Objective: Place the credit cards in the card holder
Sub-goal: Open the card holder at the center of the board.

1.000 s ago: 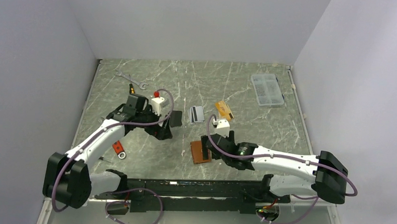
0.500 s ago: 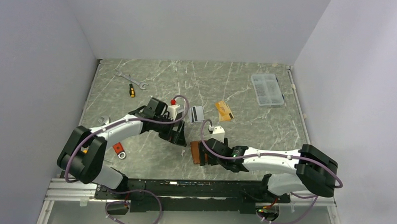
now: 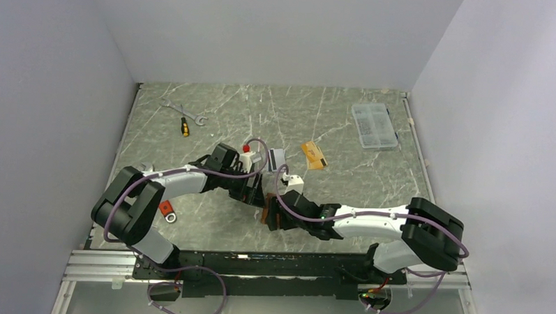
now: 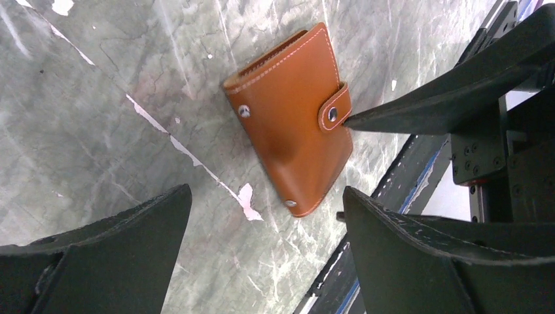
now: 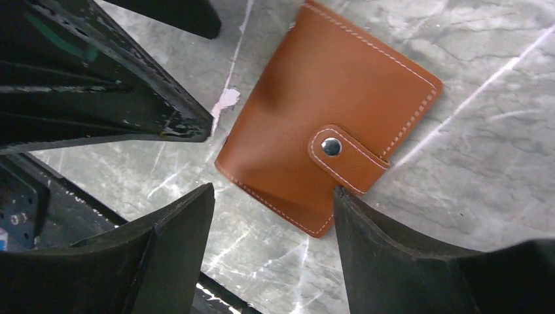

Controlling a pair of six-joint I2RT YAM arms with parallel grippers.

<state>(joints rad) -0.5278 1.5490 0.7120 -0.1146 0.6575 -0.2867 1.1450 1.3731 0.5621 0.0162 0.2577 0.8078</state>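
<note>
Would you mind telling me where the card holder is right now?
The card holder lies closed on the table near its front edge, roughly midway across, directly beneath the open left gripper and the open right gripper.

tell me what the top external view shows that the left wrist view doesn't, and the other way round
Only top external: the orange card, silver-grey card, clear compartment box, wrench and screwdriver. Only left wrist: the snap tab closed over the front, and the white stitching. Both: the tan card holder lying on the marble table.
</note>
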